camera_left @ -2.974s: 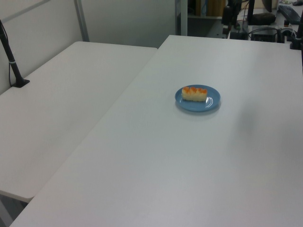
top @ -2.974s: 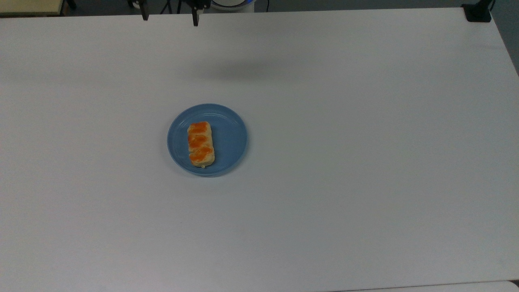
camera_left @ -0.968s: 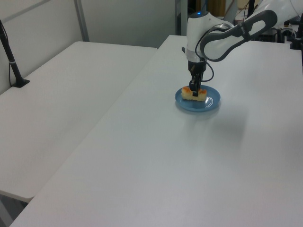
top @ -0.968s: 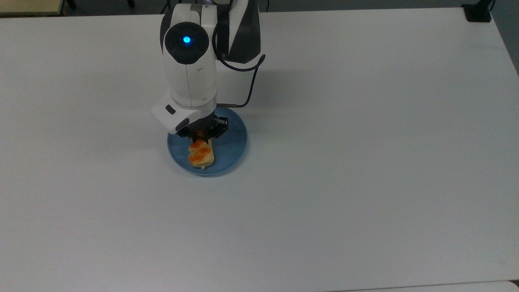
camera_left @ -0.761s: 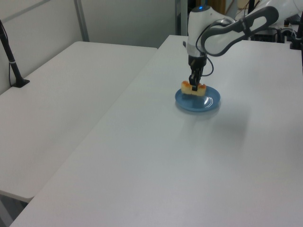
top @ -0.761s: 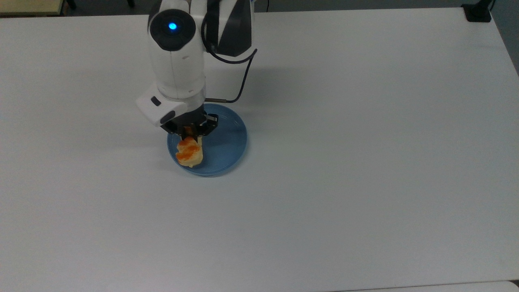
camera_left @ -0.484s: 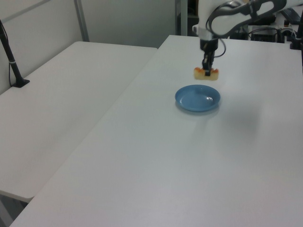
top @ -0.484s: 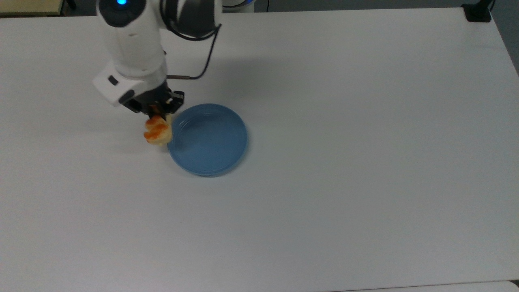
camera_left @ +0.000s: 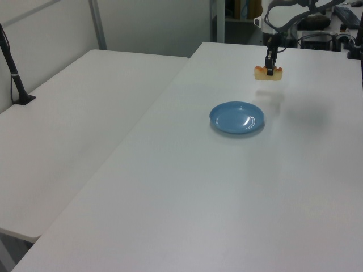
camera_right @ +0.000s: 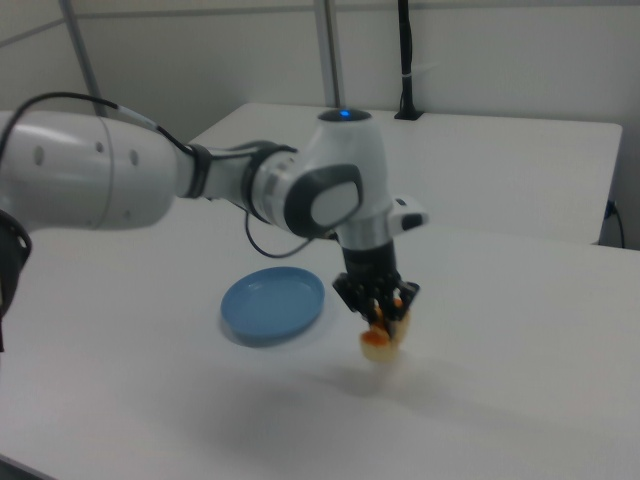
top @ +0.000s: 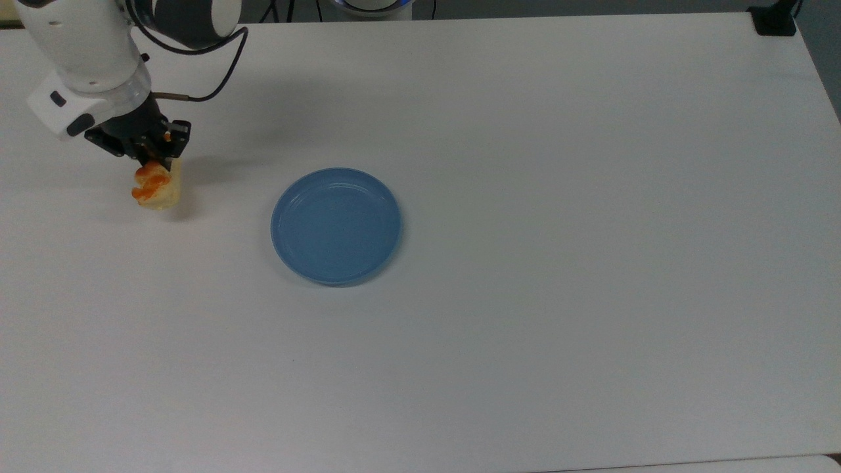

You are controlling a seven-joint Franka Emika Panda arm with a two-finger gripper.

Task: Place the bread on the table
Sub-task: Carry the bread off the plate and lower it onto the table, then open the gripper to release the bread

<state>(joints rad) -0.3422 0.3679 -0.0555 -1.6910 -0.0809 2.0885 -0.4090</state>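
Observation:
The bread (top: 155, 187) is a pale-yellow loaf with orange glaze, and my gripper (top: 152, 163) is shut on its middle. It hangs just above the white table (top: 525, 197) near the top view's upper left, well to the left of the blue plate (top: 336, 225). The left view has the bread (camera_left: 267, 72) held beyond the plate (camera_left: 236, 118) by the gripper (camera_left: 270, 68), with a faint shadow under it. In the right view the gripper (camera_right: 385, 317) holds the bread (camera_right: 382, 338) to the right of the plate (camera_right: 273, 303), which has nothing on it.
A black clamp base (top: 774, 20) sits at the top view's far right corner of the table. A second white table (camera_left: 74, 113) with a black pole (camera_left: 14, 68) adjoins on the left view's left. My arm (camera_right: 110, 185) reaches in from the right view's left.
The gripper came down, shut on the bread on the plate and lifted it. It has since carried the bread off the plate to the top view's left, over bare table.

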